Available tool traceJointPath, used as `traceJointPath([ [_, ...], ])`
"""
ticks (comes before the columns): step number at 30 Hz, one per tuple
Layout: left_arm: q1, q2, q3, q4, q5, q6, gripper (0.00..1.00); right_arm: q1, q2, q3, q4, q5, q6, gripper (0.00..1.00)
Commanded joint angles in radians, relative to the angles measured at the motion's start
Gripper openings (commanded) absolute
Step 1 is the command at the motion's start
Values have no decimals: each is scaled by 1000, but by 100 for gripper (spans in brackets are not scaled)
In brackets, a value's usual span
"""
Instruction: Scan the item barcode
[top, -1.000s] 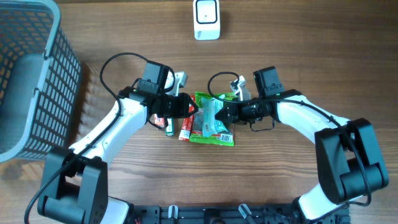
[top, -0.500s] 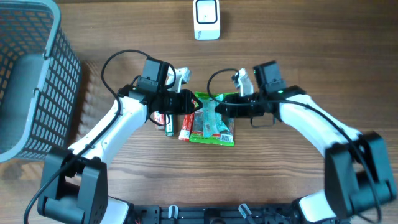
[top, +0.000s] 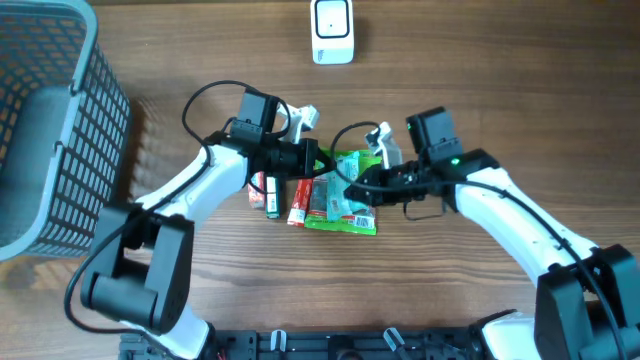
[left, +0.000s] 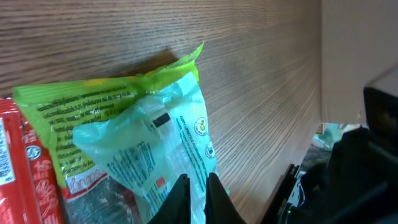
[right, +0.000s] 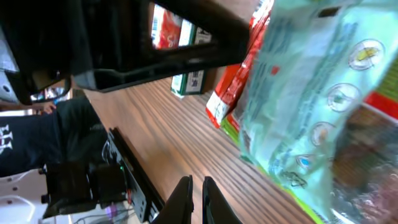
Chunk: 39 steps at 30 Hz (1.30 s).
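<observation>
One table (top: 500, 80) bears everything. At its far left stands one basket (top: 60, 130), and at the far middle one scanner (top: 331, 30). Two arms reach in, one left arm (top: 190, 190) and one right arm (top: 510, 215), each ending in a single gripper, so two in all: the left gripper (top: 318, 160) and the right gripper (top: 350, 182). Five packaged goods lie in one cluster: one green packet (top: 350, 222), one pale bag (top: 340, 195) on top of it, one red packet (top: 298, 207) just left, and further left one small red item (top: 257, 186) and one small green item (top: 271, 204).
</observation>
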Motion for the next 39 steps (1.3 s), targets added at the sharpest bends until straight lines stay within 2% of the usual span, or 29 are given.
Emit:
traceJointPath([
  [1, 4, 41, 18, 21, 41, 2, 6, 33, 3, -23, 43, 45, 69, 8],
  [7, 1, 76, 18, 39, 41, 10, 7, 90, 17, -23, 61, 154, 133, 8],
  [12, -11, 80, 18, 58, 29, 10, 7, 90, 111, -23, 93, 151, 154, 4],
  [22, -29, 219, 18, 97, -200, 10, 4, 90, 286, -23, 116, 174, 181, 4],
  [26, -29, 200, 18, 127, -210, 9, 4, 80, 261, -17, 117, 132, 177, 6],
  [33, -29, 8, 22, 126, -154, -21, 4, 53, 39, -7, 109, 66, 177, 8],
  [39, -43, -15, 20, 118, -127, -54, 4, 53, 26, -7, 106, 95, 178, 9],
])
